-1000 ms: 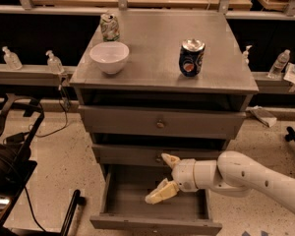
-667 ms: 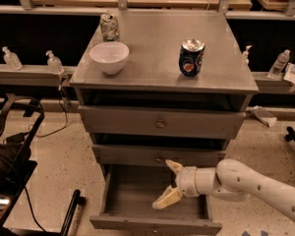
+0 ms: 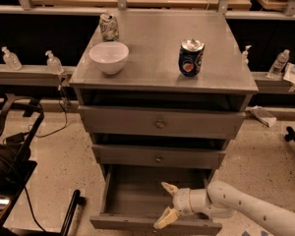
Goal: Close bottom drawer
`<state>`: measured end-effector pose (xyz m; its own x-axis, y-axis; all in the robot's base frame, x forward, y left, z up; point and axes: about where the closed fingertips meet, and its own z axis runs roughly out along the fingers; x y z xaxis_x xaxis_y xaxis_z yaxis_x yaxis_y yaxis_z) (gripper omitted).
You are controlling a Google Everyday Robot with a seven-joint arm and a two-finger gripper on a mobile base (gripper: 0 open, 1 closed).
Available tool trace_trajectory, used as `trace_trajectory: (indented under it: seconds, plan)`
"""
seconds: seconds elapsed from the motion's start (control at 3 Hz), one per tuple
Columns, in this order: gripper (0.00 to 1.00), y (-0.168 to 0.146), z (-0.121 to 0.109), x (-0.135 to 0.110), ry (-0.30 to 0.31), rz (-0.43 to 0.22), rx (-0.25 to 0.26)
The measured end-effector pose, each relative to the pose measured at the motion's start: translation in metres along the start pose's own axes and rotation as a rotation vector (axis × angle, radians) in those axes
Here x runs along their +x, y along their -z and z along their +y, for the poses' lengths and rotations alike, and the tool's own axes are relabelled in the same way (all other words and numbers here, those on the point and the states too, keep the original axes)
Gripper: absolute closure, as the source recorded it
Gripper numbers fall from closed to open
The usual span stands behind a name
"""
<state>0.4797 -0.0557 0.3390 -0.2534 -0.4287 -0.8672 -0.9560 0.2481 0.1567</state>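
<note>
— So, where is the bottom drawer?

— Lower middle of the frame, pulled well out of the grey cabinet, beneath the middle drawer. Its inside looks bare.

— And the gripper?

— Lower frame, just right of centre, hanging over the drawer's front end. The jaws are spread wide and grasp nothing.

— How do you expect the drawer to handle?

— Stiff and boxy, I judge, and light since it carries nothing. It likely slides on runners, so it wants a steady shove rather than a grip. The flat front, near its middle, looks like the best place to press; pushing at one corner could skew it and make it bind. Its knob is not visible from this angle.

— Anything that could be shaken?

— On the tabletop stand a white bowl, a blue can and a second can farther back. A hard slam might rattle them.

— The room?

— Speckled floor, a ledge across the back with small bottles, and black gear with cables at lower left, well apart from the drawer.
</note>
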Motion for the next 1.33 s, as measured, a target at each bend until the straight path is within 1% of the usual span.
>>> trace_trajectory:
  seconds: [0.33,0.67,1.0,1.33]
  plan:
    - [0.0,0.0,0.0,-0.001,0.001,0.0,0.0]
    - [0.0,0.004,-0.009,0.019,0.018,0.014,0.054]
    - [0.0,0.009,-0.021,0.055,0.093,0.074,0.162]
    - [0.0,0.017,-0.035,0.091,0.146,0.12,0.251]
